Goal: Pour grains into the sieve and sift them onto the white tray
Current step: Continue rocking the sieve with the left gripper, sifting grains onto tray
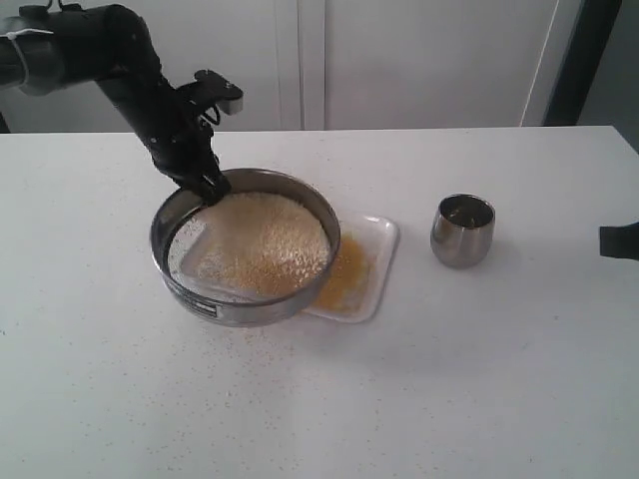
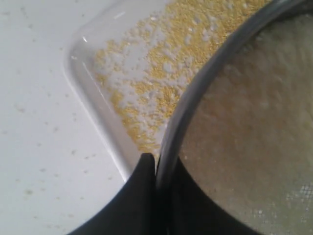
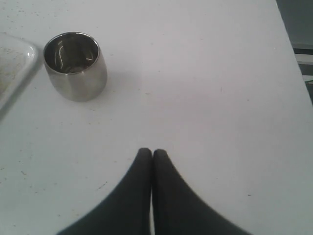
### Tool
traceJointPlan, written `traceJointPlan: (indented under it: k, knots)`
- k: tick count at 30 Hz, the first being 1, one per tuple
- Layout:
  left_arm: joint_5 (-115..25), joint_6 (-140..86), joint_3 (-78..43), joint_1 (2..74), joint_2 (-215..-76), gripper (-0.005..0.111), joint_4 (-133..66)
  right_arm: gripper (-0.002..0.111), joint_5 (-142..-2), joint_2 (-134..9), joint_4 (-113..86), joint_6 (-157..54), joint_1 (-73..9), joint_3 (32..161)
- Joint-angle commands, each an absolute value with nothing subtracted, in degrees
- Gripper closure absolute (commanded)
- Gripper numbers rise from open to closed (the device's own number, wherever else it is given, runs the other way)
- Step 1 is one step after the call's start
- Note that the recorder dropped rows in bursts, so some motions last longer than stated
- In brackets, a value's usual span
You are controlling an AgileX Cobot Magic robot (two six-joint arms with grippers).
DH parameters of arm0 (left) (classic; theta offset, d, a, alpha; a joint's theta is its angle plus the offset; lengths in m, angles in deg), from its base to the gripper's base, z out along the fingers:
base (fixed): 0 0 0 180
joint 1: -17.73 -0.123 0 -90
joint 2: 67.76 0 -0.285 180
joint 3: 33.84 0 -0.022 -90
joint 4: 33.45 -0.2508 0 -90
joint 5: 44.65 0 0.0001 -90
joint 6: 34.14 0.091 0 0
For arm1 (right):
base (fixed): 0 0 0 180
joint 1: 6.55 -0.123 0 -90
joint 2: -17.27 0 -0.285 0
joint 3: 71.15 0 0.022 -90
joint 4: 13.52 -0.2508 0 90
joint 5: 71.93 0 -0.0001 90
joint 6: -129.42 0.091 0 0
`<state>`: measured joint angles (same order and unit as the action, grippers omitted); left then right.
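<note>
The sieve (image 1: 268,310), a wide steel ring with a label on its side, is over the left part of the white tray (image 1: 382,238). Tan to golden grains (image 1: 262,239) cover most of its mesh. Golden grains (image 1: 347,271) lie on the tray's uncovered part. My left gripper (image 1: 208,185) is shut on the sieve's far-left rim. In the left wrist view the rim (image 2: 195,93) runs between the black fingers (image 2: 142,196) of the left gripper (image 2: 159,164), with yellow grains (image 2: 156,73) on the tray (image 2: 93,98) below. My right gripper (image 3: 151,152) is shut and empty over bare table.
A small rounded steel cup (image 1: 462,231) stands upright to the right of the tray, and in the right wrist view the cup (image 3: 75,66) is beside the tray's corner (image 3: 14,63). Stray grains speck the white table (image 1: 300,399). The right gripper (image 1: 619,241) shows at the far right edge.
</note>
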<state>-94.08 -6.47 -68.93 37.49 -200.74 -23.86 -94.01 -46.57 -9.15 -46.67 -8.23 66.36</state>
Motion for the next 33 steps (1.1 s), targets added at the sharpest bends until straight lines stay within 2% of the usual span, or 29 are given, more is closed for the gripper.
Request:
traceJointPlan:
  k: [1, 5, 6, 9, 10, 13, 14, 17, 18, 22, 23, 27, 31, 33]
  knots:
    - [-89.46, -31.37, -69.23, 36.42, -199.85, 0.107, -20.66, 0.108, -93.63, -46.08, -9.12, -46.98, -7.68, 66.19]
    - [-96.64, 5.02, -69.33, 38.44, -199.61, 0.107, -19.73, 0.108, -93.63, -46.08, -9.12, -46.98, -7.68, 66.19]
    - [-96.88, 4.22, -69.33, 38.44, -199.61, 0.107, -18.35, 0.108, -93.63, -46.08, -9.12, -46.98, -7.68, 66.19]
    - [-90.90, -27.63, -69.33, 37.39, -200.51, 0.107, -17.20, 0.108, -93.63, -46.08, -9.12, -46.98, -7.68, 66.19]
    - [-90.47, -29.89, -69.33, 37.26, -200.77, 0.107, -17.09, 0.108, -93.63, -46.08, -9.12, -46.98, -7.68, 66.19]
    - [-94.60, -0.71, -69.33, 38.96, -200.77, 0.107, -17.59, 0.108, -93.63, -46.08, -9.12, -46.98, -7.68, 66.19]
    - [-95.59, -0.78, -69.33, 38.98, -200.77, 0.107, -17.43, 0.108, -93.63, -46.08, -9.12, -46.98, -7.68, 66.19]
    - [-90.02, -32.48, -69.33, 36.51, -201.42, 0.107, -14.73, 0.108, -93.63, -46.08, -9.12, -46.98, -7.68, 66.19]
    - [-89.42, -34.14, -69.33, 36.10, -201.61, 0.107, -13.04, 0.108, -93.63, -46.08, -9.12, -46.98, -7.68, 66.19]
    - [-95.61, 5.86, -69.33, 38.88, -201.18, 0.107, -16.31, 0.108, -93.63, -46.08, -9.12, -46.98, -7.68, 66.19]
    - [-96.49, 5.88, -69.33, 39.19, -201.18, 0.107, -17.87, 0.108, -93.63, -46.08, -9.12, -46.98, -7.68, 66.19]
    - [-88.30, -33.79, -69.33, 37.29, -201.46, 0.107, -15.22, 0.108, -93.63, -46.08, -9.12, -46.98, -7.68, 66.19]
    - [-93.13, 3.92, -69.45, 39.08, -201.03, 0.107, -15.27, 0.108, -93.63, -46.08, -9.12, -46.88, -7.68, 66.19]
    - [-91.75, -6.88, -69.32, 38.89, -201.20, 0.107, -15.07, 0.108, -93.53, -46.08, -9.12, -46.88, -7.68, 66.19]
